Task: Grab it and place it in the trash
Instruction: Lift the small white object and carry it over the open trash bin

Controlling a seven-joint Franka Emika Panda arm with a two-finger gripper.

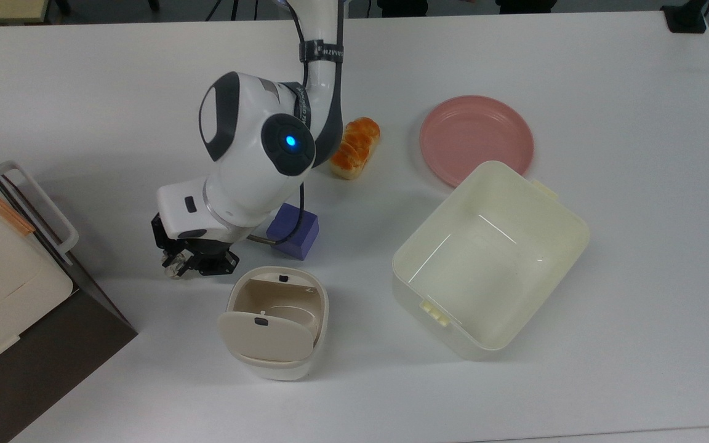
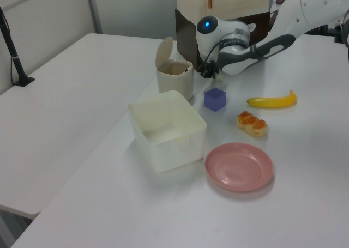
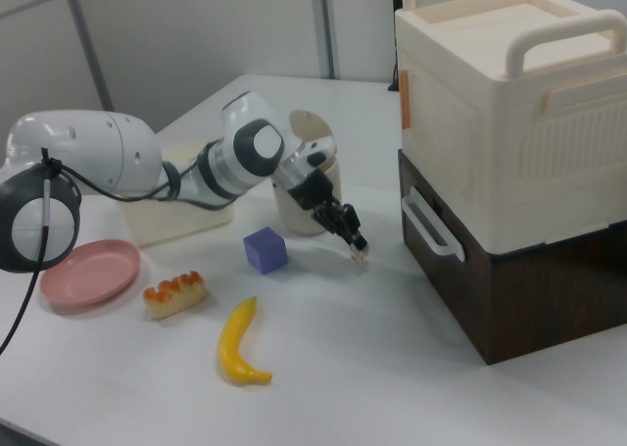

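The crumpled off-white paper wad [image 1: 172, 267] sits between the fingertips of my gripper [image 1: 177, 266], low over the table; the fingers look shut on it. In the right view the wad [image 3: 360, 259] shows as a pale bit at the tip of the gripper [image 3: 356, 249], just above the tabletop. The trash [image 1: 322, 303] is a cream rounded bin with its swing lid tilted open, standing just to the top view's right of the gripper and nearer the front edge. In the left view the gripper [image 2: 206, 72] hangs right beside the trash [image 2: 175, 80].
A purple cube [image 1: 296, 231] lies under my wrist. A large pale-yellow tub [image 1: 570, 229], a pink plate [image 1: 476, 138] and a bread roll [image 1: 356, 147] lie to the top view's right. A banana [image 3: 240, 343] is on the table. A tall cream-and-brown cabinet [image 3: 509, 172] stands close by the gripper.
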